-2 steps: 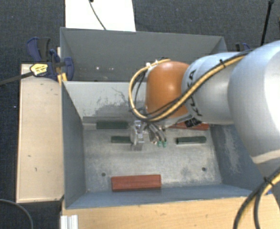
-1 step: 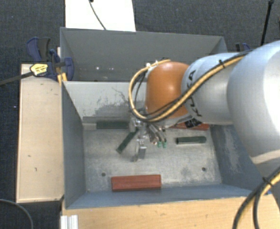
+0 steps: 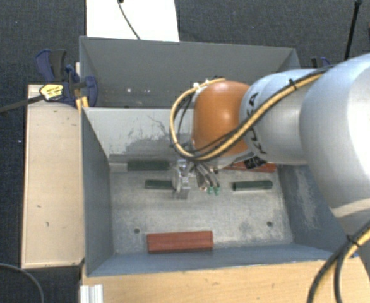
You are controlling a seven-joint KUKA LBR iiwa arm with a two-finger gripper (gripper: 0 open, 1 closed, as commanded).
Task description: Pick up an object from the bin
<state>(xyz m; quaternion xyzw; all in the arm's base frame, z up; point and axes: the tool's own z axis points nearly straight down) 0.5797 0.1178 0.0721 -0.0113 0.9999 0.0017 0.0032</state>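
Bare bin floor (image 3: 235, 216) mid-bin; red-brown block (image 3: 180, 241) by front wall; dark green bars (image 3: 252, 185) twd back

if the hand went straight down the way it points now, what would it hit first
Most likely the right end of the dark green bar lying mid-bin, right beside the hand. Depth is hard to judge from above, so it could instead miss it and land on the bin floor.

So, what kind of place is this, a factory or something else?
Most likely a robotics lab test cell, not a factory line. A robot arm reaches into a grey metal bin that holds a few test pieces, a red-brown block and dark green bars, and the bin stands on pale wooden boards.
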